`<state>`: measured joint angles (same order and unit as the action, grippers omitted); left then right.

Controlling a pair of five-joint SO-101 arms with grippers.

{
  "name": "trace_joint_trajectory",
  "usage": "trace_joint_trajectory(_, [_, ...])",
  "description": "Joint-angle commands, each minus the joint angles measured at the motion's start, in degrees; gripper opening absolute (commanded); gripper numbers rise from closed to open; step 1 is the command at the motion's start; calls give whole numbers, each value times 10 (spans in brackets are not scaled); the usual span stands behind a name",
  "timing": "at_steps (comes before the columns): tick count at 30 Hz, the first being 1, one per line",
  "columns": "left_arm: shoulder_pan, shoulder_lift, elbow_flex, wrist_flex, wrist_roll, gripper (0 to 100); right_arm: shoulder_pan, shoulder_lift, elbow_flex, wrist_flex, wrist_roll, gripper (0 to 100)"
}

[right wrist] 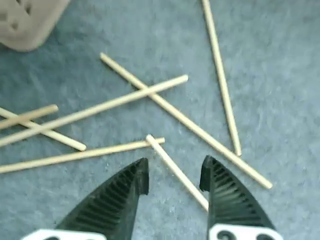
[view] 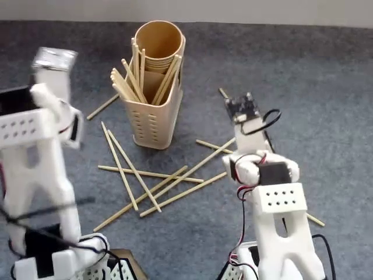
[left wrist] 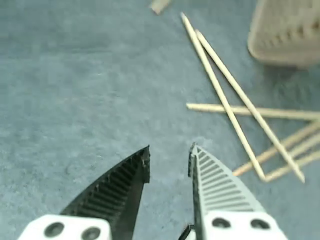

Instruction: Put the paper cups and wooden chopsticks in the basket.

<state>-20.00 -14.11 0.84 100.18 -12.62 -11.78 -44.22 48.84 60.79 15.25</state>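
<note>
Progress partial: stacked tan paper cups (view: 158,44) already inside tall beige perforated plastic basket (view: 152,125), far centre, along with several wooden chopsticks (view: 129,81). Roughly ten loose chopsticks (view: 152,182) left scattered on grey carpeted counter (view: 326,87), near side of basket. Left gripper (left wrist: 170,150) part open, empty, over bare counter. Right gripper (right wrist: 175,161) part open, above one loose chopstick (right wrist: 186,182), not clamped.

Left end effector (left wrist: 169,165) agape over carpet (left wrist: 75,75) — crossed chopsticks (left wrist: 235,100), basket (left wrist: 287,32) beyond

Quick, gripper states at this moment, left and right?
Left gripper: open, empty.
Right gripper: open, empty, over a loose chopstick.
</note>
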Motion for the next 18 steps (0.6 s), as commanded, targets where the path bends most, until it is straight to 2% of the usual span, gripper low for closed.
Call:
trace_joint_trajectory(1, [78, 23, 76, 22, -114, 162, 7, 0, 99, -76, 6, 177])
trace_joint_trajectory(5, [153, 10, 240, 2, -232, 162, 7, -5, 189, -153, 5, 177])
trace_joint_trajectory(8, [159, 6, 300, -69, -231, 216, 7, -5, 241, -204, 5, 177])
trace_joint_trajectory(11, [151, 6, 318, -137, -144, 297, 7, -5, 265, -217, 5, 177])
trace_joint_trajectory(18, [146, 1, 321, -198, -11, 298, 7, -5, 267, -217, 5, 177])
